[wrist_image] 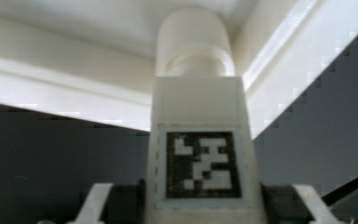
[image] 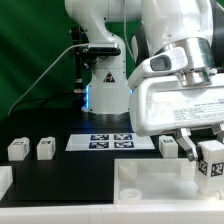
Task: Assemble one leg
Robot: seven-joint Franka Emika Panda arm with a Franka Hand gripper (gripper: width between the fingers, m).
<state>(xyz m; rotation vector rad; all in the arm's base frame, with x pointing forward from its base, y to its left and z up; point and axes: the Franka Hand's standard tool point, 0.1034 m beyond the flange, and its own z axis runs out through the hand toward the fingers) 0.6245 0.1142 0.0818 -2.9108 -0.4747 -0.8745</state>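
My gripper (image: 205, 158) is at the exterior view's right, shut on a white leg (image: 211, 166) with a black-and-white tag, held just above the large white square panel (image: 150, 185). In the wrist view the held leg (wrist_image: 199, 100) stands long and upright between my fingers (wrist_image: 105, 205), its tag facing the camera, with the panel's raised rim (wrist_image: 60, 78) behind it. My gripper (wrist_image: 201, 208) clamps the leg's tagged end. Two more legs (image: 18, 148) (image: 45, 148) stand on the black table at the left. A third loose leg (image: 168, 145) stands behind the panel.
The marker board (image: 112, 141) lies flat on the table in front of the robot base (image: 105, 85). A white part (image: 5, 180) lies at the front left edge. A green backdrop stands behind.
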